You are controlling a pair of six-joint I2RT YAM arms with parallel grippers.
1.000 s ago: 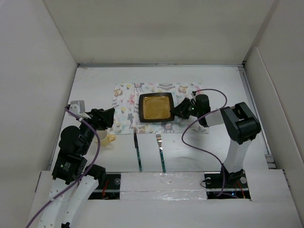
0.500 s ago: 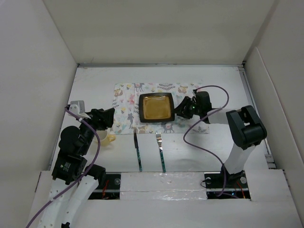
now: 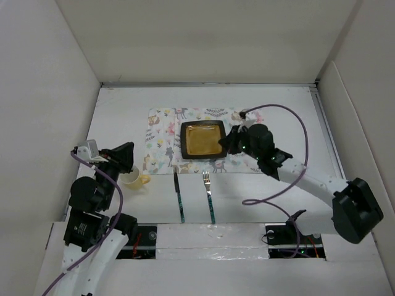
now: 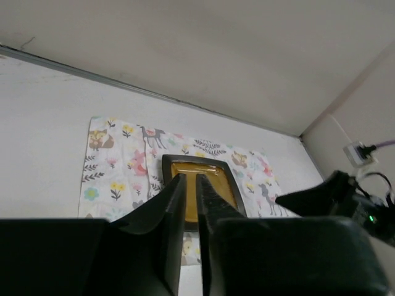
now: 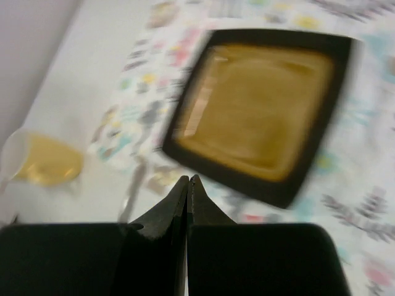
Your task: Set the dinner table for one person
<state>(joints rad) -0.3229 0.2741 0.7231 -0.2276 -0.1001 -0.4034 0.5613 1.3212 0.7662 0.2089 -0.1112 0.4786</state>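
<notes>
Hovering at the square plate's [image 3: 202, 140] right edge, the right pincer [image 3: 229, 143] is closed and empty. The left pincer [image 3: 126, 154], also closed on nothing, hangs over the yellow cup [image 3: 131, 179]. The plate sits centred on the placemat [image 3: 162, 132] mid-table [image 3: 123, 111], probably so the fork [image 3: 208, 196] and knife [image 3: 179, 197] can flank it.

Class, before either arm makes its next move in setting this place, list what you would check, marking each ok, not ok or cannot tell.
1. Square black-rimmed amber plate on the animal-print cloth placemat: ok.
2. Teal-handled fork beside the plate: not ok, it lies on the bare white tabletop, nearer the arms.
3. Teal-handled knife beside the plate: not ok, likewise.
4. Pale yellow cup upright: ok.
5. Right gripper empty: ok, shut on nothing.
6. Left gripper empty: ok.
</notes>
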